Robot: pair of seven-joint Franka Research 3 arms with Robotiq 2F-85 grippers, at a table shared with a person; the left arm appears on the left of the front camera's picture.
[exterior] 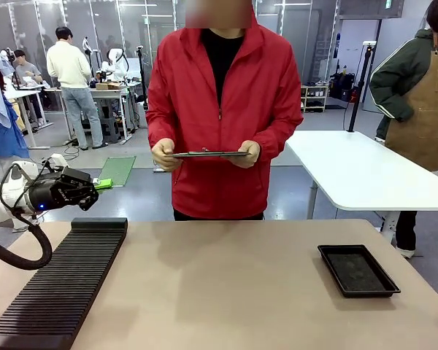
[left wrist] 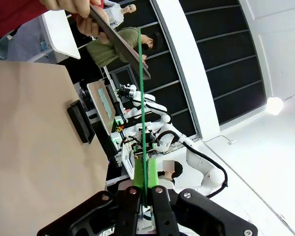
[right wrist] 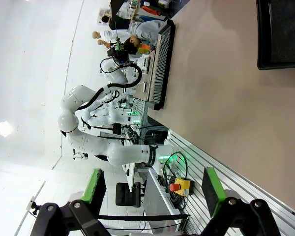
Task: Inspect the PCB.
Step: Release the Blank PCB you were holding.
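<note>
My left gripper [exterior: 101, 184] hangs above the table's far left corner, shut on the near edge of the PCB [exterior: 117, 170], a thin dull-green board that sticks out away from me towards the person. In the left wrist view the PCB [left wrist: 142, 98] shows edge-on as a thin green line rising from my shut left gripper [left wrist: 145, 183]. My right gripper [right wrist: 152, 191] is open, its green pads [right wrist: 94, 184] wide apart with nothing between them. Across the table a person in a red jacket holds a dark flat clipboard [exterior: 208, 154] in both hands.
A black ribbed rack [exterior: 58, 281] lies along the table's left side. A shallow black tray [exterior: 358, 270] sits at the right, also in the right wrist view [right wrist: 282, 34]. A white table [exterior: 358, 171] and another person stand behind at the right.
</note>
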